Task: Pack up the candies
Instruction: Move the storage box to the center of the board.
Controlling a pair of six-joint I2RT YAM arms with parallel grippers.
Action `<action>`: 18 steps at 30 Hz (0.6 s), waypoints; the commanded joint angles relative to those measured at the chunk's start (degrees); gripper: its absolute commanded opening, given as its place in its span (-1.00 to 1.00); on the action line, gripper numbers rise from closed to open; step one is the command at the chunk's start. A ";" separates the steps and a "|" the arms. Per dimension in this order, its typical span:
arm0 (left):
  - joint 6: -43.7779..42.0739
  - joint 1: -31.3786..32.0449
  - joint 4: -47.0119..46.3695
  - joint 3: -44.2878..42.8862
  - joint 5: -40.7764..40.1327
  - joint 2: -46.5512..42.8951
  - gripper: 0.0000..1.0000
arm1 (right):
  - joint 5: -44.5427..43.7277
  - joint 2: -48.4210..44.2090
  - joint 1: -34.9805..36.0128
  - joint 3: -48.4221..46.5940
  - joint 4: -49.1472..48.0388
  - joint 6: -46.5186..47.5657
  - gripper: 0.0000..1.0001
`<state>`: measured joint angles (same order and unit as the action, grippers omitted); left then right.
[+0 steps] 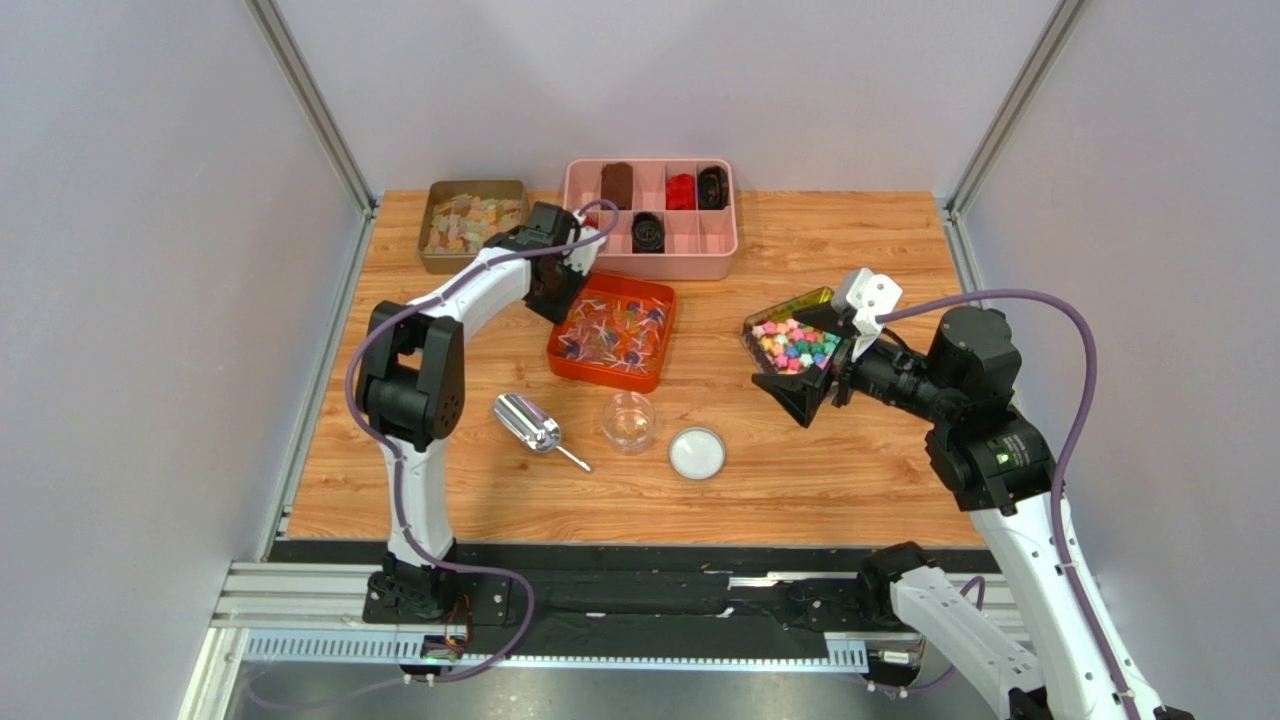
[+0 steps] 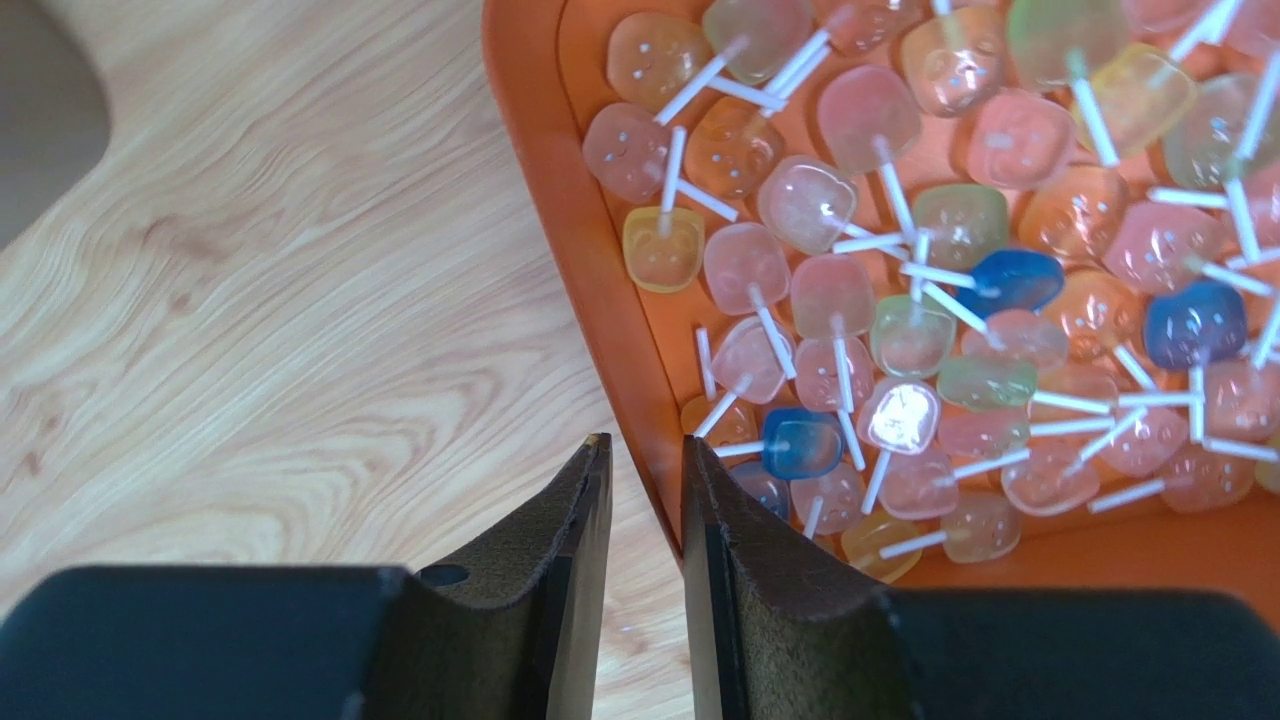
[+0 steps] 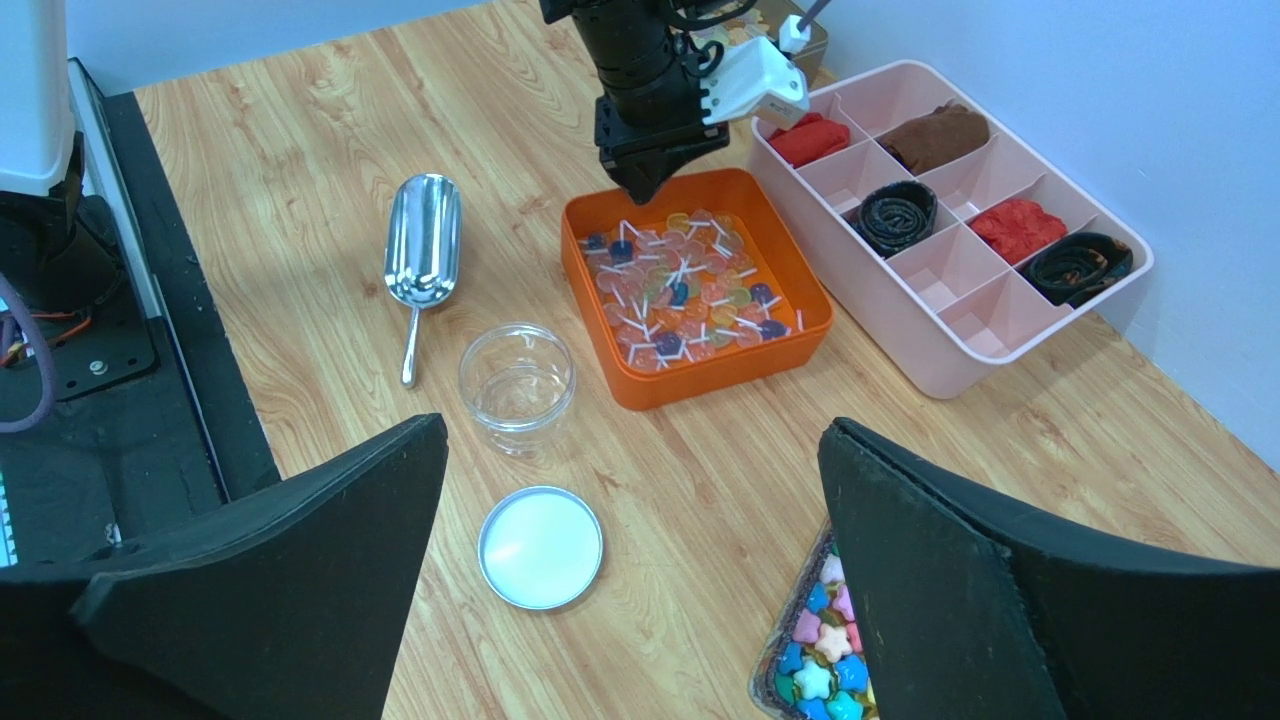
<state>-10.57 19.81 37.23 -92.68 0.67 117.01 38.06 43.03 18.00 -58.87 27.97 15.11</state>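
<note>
Candies point(image 2: 819, 203): translucent pieces on white sticks, mixed pink, orange, green and blue, heaped in the orange tray point(image 2: 549, 180) near the middle of the bench point(image 3: 301, 135). I read the left claw point(image 2: 646, 450) at the tray's outer wall, fingers drawn almost together, with the orange wall showing in the narrow slit between them. Right claw point(image 3: 631, 425) is spread wide, pinching nothing, with a box of bright star sweets point(image 3: 819, 675) below it. Glass jar point(image 3: 517, 383), round white lid point(image 3: 540, 546) and metal scoop point(image 3: 421, 248) lie near the tray.
</note>
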 commanded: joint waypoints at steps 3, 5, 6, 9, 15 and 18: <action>-0.33 -3.90 -0.23 2.59 -3.65 -3.63 -0.37 | 1.22 -0.40 0.28 0.51 -2.30 0.62 1.00; -0.33 -4.86 -0.41 3.30 -3.92 -4.07 -0.37 | 1.22 -0.31 0.28 0.43 -2.30 0.62 1.00; -0.42 -5.22 -0.49 3.47 -4.09 -4.42 -0.37 | 1.31 -0.22 0.28 0.51 -2.30 0.62 1.00; -0.33 -6.80 -0.76 4.26 -4.09 -5.21 -0.37 | 1.31 -0.22 0.28 0.51 -2.30 0.62 1.00; -0.51 -10.22 -1.20 5.67 -4.18 -6.70 -0.37 | 1.49 0.04 0.28 0.51 -2.21 0.53 1.00; -1.03 -11.64 -1.73 6.29 -4.27 -7.50 -0.37 | 1.49 0.04 0.28 0.51 -2.30 0.53 1.00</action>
<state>-10.63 10.33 36.80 -87.07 -2.09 114.15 38.68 43.18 17.98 -58.87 27.97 15.11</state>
